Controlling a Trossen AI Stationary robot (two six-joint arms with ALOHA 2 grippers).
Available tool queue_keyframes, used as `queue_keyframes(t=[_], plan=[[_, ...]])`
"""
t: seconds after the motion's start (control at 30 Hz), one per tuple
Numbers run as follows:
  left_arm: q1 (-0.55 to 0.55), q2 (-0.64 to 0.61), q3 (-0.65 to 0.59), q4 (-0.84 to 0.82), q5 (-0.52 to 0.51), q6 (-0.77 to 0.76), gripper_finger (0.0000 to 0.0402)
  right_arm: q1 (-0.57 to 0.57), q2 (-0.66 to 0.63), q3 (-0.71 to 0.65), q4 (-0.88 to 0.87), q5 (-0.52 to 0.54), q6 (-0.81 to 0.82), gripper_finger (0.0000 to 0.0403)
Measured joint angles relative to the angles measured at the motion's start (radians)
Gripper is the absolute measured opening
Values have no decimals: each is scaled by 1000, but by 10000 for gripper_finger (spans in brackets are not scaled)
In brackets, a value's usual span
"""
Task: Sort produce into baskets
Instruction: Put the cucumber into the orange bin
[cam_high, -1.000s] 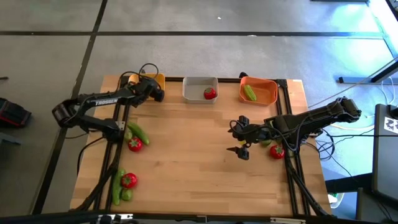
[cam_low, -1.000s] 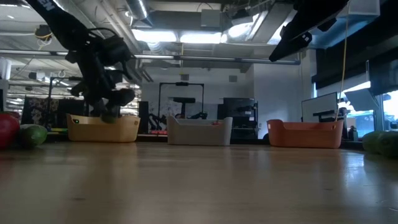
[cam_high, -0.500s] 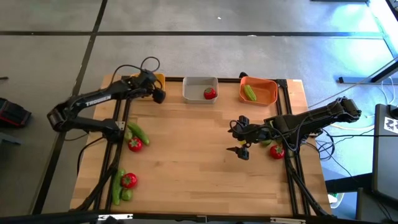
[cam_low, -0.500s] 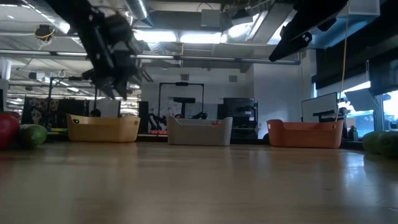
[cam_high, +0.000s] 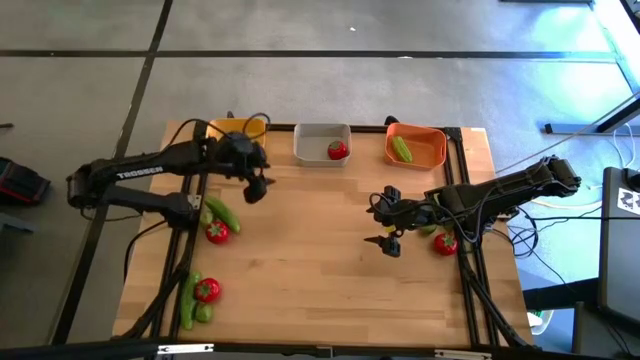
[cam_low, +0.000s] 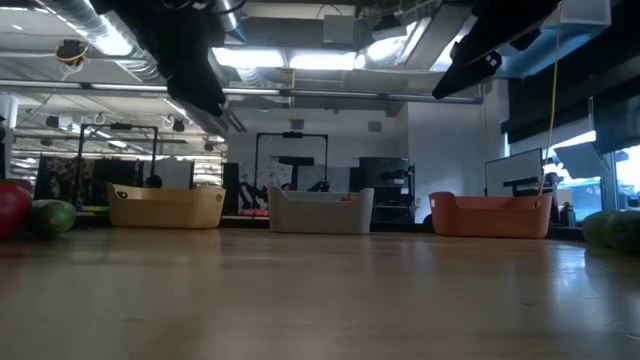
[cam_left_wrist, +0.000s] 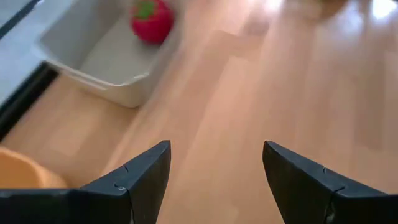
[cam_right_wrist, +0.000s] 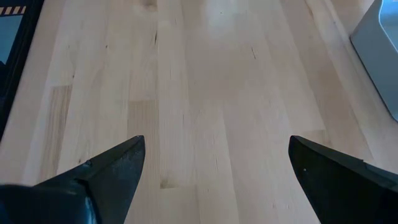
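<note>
High view: overhead, straight down — whole table (cam_high: 330, 270) and both arms. Low view: table-top height, level across to the three baskets and the room behind. Wrist views: close, angled down past each arm's own fingers — both catch the grey basket (cam_left_wrist: 106, 59) the high view shows.

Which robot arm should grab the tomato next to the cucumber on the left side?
Probably the left. Its gripper is open, empty, and near that tomato and cucumber. The right gripper hovers across the table, closer to another tomato.
</note>
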Motion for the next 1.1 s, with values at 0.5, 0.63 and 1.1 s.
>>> queue_keyframes(t=[0.5, 0.63, 1.1], plan=[[-258, 28, 0, -164, 48, 2, 251, 0, 0, 0, 0, 0, 2, 386], [-343, 66, 0, -256, -24, 59, 251, 0, 0, 0, 6, 0, 2, 386], [-435, 341, 0, -488, -89, 177, 251, 0, 0, 0, 8, 0, 3, 386]])
